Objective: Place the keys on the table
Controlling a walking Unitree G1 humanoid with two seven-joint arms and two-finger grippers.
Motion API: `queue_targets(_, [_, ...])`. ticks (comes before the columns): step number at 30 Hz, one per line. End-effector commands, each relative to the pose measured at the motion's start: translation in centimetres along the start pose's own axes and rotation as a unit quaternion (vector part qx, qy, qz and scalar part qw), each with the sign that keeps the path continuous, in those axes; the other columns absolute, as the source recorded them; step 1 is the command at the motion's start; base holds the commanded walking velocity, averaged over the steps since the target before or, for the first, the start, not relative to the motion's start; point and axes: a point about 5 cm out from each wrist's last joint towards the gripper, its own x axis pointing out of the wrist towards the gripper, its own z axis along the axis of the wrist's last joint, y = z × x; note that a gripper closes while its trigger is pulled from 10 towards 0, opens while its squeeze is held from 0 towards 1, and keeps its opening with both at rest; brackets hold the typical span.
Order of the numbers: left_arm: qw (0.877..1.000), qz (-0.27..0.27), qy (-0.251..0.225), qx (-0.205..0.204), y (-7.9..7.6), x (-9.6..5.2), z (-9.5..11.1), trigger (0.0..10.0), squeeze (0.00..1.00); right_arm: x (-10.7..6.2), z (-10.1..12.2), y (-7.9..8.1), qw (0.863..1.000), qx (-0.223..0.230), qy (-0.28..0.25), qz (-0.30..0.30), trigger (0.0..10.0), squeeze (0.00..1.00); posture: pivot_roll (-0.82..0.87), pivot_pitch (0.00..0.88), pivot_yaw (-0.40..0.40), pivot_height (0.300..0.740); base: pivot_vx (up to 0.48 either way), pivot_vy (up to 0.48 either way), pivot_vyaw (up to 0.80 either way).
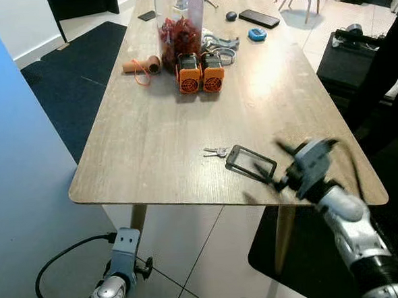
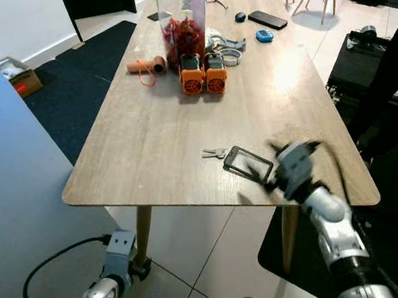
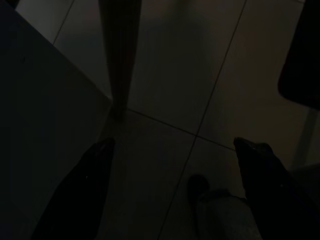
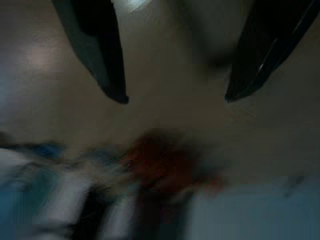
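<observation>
Two grippers: one at work above the worktop, one hanging idle beside it.
Keys: small bunch of silver metal keys (image 1: 217, 151) lies flat on the light wood-grain worktop (image 1: 150, 132), near its front edge and right of the middle, with nothing gripping it.
Right gripper: right gripper (image 1: 251, 164) hovers low over the worktop just right of a black rectangular frame beside the keys, its two long black fingers (image 1: 258, 174) reaching toward the frame; the fingers stand parted with nothing between them, as the right wrist view also shows (image 4: 173, 97), and the tips are close to the frame but apart from the keys.
Right arm: silver, motion-blurred at the wrist, coming in over the front right corner of the worktop.
Left gripper: left gripper (image 3: 175, 150) hangs idle below worktop height at the front left corner; in the dark left wrist view its fingers (image 3: 97, 157) are spread wide over the pale tiled floor (image 3: 190, 75), near a wooden worktop leg (image 3: 119, 55).
Far end of worktop: tall clear jar of red contents (image 1: 180, 22), with two orange, grey-topped blocks with round grilles (image 1: 200, 73) side by side just in front of it.
Left of the jar: brown cardboard tube with an orange cord (image 1: 142, 66).
Behind the jar, to the right: black phone (image 1: 259, 18), small blue round object (image 1: 257, 34) and dark oval object (image 1: 231, 16).
</observation>
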Motion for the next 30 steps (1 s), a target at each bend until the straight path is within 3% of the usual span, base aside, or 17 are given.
queue_targets(1, [1.000,0.005,-0.007,-0.005,0.3,-0.2,-0.1,10.0,0.00,-0.4,1.0,-2.4,0.994,0.049,-0.037,-0.087,10.0,0.00,0.05,0.074,-0.024,0.740,0.000,0.000,0.00])
queue_targets(4, [1.000,0.006,-0.017,-0.007,0.4,-0.2,0.1,10.0,0.00,-1.5,1.8,-5.7,0.970,0.093,-0.075,-0.212,10.0,0.00,0.05,0.076,-0.025,0.740,0.000,0.000,0.00])
queue_targets(5, [1.000,0.007,-0.020,-0.007,0.4,-0.2,0.1,10.0,0.00,-2.5,1.6,-7.5,0.951,0.112,-0.080,-0.276,10.0,0.00,0.05,0.076,-0.027,0.740,0.000,0.000,0.00])
queue_targets(7, [1.000,0.011,-0.027,-0.008,0.6,-0.3,0.2,10.0,0.00,-6.4,0.2,-11.0,0.891,0.149,-0.067,-0.424,10.0,0.00,0.05,0.074,-0.028,0.740,0.000,0.000,0.00])
queue_targets(8, [1.000,0.011,-0.027,-0.008,0.6,-0.3,0.2,10.0,0.00,-6.4,0.2,-11.0,0.891,0.149,-0.067,-0.424,10.0,0.00,0.05,0.074,-0.028,0.740,0.000,0.000,0.00])
queue_targets(11, [0.999,0.016,-0.032,-0.009,0.8,-0.4,0.1,10.0,0.00,-12.3,-3.5,-12.7,0.821,0.193,0.007,-0.538,10.0,0.00,0.05,0.070,-0.032,0.740,0.000,0.000,0.00])
queue_targets(12, [0.999,0.016,-0.032,-0.009,0.8,-0.4,0.1,10.0,0.00,-12.3,-3.5,-12.7,0.821,0.193,0.007,-0.538,10.0,0.00,0.05,0.070,-0.032,0.740,0.000,0.000,0.00])
queue_targets(14, [0.999,0.020,-0.033,-0.010,1.0,-0.5,0.0,10.0,0.00,-15.8,-6.1,-12.0,0.790,0.214,0.070,-0.570,10.0,0.00,0.05,0.067,-0.034,0.740,0.000,0.000,0.00])
queue_targets(15, [0.999,0.020,-0.033,-0.010,1.0,-0.5,0.0,10.0,0.00,-15.8,-6.1,-12.0,0.790,0.214,0.070,-0.570,10.0,0.00,0.05,0.067,-0.034,0.740,0.000,0.000,0.00])
queue_targets(18, [0.999,0.026,-0.034,-0.013,1.3,-0.7,-0.1,10.0,0.00,-21.0,-10.1,-8.5,0.745,0.255,0.181,-0.589,10.0,0.00,0.06,0.064,-0.037,0.740,0.000,0.000,0.00])
queue_targets(20, [0.999,0.028,-0.034,-0.014,1.3,-0.7,-0.1,10.0,0.00,-21.9,-10.7,-7.7,0.734,0.265,0.199,-0.593,10.0,0.00,0.06,0.064,-0.037,0.740,0.000,0.000,0.00])
queue_targets(22, [0.999,0.030,-0.032,-0.013,1.5,-0.8,-0.2,10.0,0.00,-23.5,-12.5,-4.9,0.718,0.285,0.265,-0.578,10.0,0.00,0.06,0.063,-0.034,0.740,0.000,0.000,0.00])
queue_targets(23, [0.999,0.032,-0.024,-0.007,1.7,-0.8,-0.5,10.0,0.00,-24.7,-14.3,-1.9,0.701,0.297,0.349,-0.546,10.0,0.00,0.06,0.061,-0.030,0.740,0.000,0.000,0.00])
queue_targets(25, [0.999,0.032,-0.022,-0.005,1.7,-0.8,-0.5,10.0,0.00,-24.8,-14.6,-1.3,0.697,0.299,0.366,-0.539,10.0,0.00,0.06,0.061,-0.030,0.740,0.000,0.000,0.00])
queue_targets(26, [0.999,0.031,-0.013,0.003,1.6,-0.8,-0.7,10.0,0.00,-25.2,-15.7,1.3,0.702,0.281,0.450,-0.476,10.0,0.00,0.05,0.056,-0.027,0.740,0.000,0.000,0.00])
queue_targets(27, [0.999,0.031,-0.013,0.003,1.6,-0.8,-0.7,10.0,0.00,-25.2,-15.7,1.3,0.702,0.281,0.450,-0.476,10.0,0.00,0.05,0.056,-0.027,0.740,0.000,0.000,0.00])
queue_targets(30, [1.000,0.021,-0.013,0.005,1.3,-0.8,-0.7,10.0,0.00,-24.5,-17.2,6.0,0.714,0.268,0.538,-0.358,10.0,0.00,0.04,0.044,-0.016,0.740,0.000,0.000,0.00])
